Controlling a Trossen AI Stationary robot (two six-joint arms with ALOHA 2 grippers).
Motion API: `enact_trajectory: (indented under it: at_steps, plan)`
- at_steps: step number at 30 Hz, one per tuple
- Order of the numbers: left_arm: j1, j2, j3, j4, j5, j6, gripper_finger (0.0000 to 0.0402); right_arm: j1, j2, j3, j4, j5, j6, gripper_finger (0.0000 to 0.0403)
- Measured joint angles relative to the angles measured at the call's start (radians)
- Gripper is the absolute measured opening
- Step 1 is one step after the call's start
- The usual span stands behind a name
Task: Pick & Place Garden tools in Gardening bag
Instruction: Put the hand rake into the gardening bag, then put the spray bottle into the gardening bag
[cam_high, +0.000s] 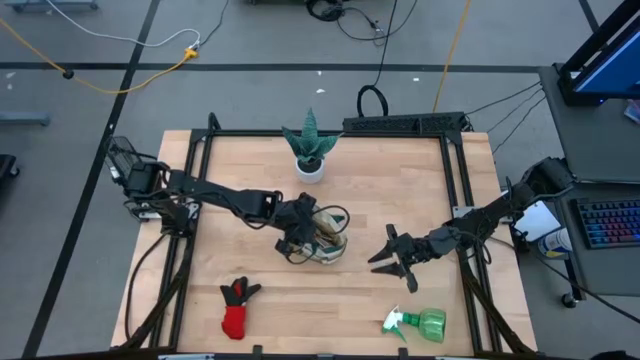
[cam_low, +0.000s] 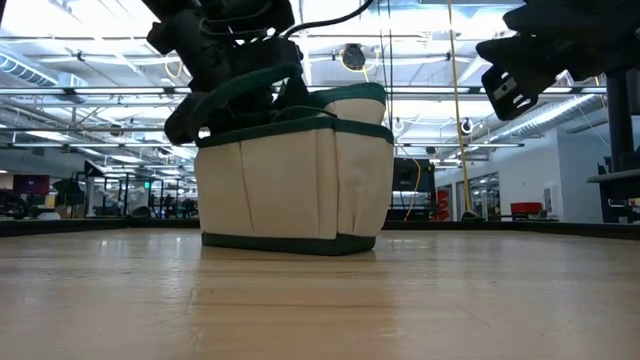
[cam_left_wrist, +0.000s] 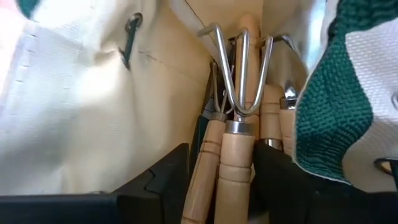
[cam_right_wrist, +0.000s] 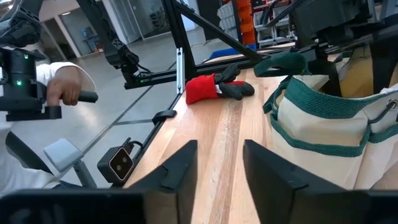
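While the left gripper (cam_high: 300, 232) hung over the mouth of the gardening bag (cam_high: 326, 240), which sat near the middle of the wooden table (cam_high: 270, 170), its two dark fingers (cam_left_wrist: 166, 177) stood spread apart with a wooden-handled hand rake (cam_left_wrist: 239, 124) between them, and no finger could be seen pressing on the handle. The rake stood upright inside the bag with its metal tines pointing up, packed close against other wooden-handled tools (cam_left_wrist: 270, 121) along the bag's beige inner wall. From table height, the left arm's dark wrist covered the top of the bag on one side, and the bag's green-trimmed base lay flat on the wood. The right gripper (cam_high: 395, 262) hovered just beside the bag, on the side away from the left arm, with its fingers parted and nothing between them; its wrist view looked past the bag's green rim toward the glove. The red-black glove (cam_high: 236, 307) lay on the table well apart from the bag, toward the front edge, and the green spray bottle (cam_high: 420, 324) lay on its side near that same edge, not far from the right gripper. A spiky green plant in a white pot (cam_high: 310, 148) stood behind the bag. Beyond the table edge, a person's hand (cam_right_wrist: 64, 86) gripped a dark handle.
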Motion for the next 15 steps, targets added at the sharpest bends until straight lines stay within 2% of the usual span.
enact_trajectory:
  at_steps: [4,9,15]
  plan:
    - [-0.018,-0.028,-0.001,0.021,-0.019,0.011,0.0184,0.000,0.000,0.000,0.000,-0.008,-0.020,0.0154]
    - [-0.043,-0.083,-0.001,0.054,-0.045,0.008,0.0184,0.000,0.000,0.000,0.014,-0.081,-0.048,0.0187]
    - [-0.071,-0.146,-0.001,0.067,-0.115,-0.018,0.0184,0.000,0.000,0.053,-0.073,-0.137,-0.073,0.0192]
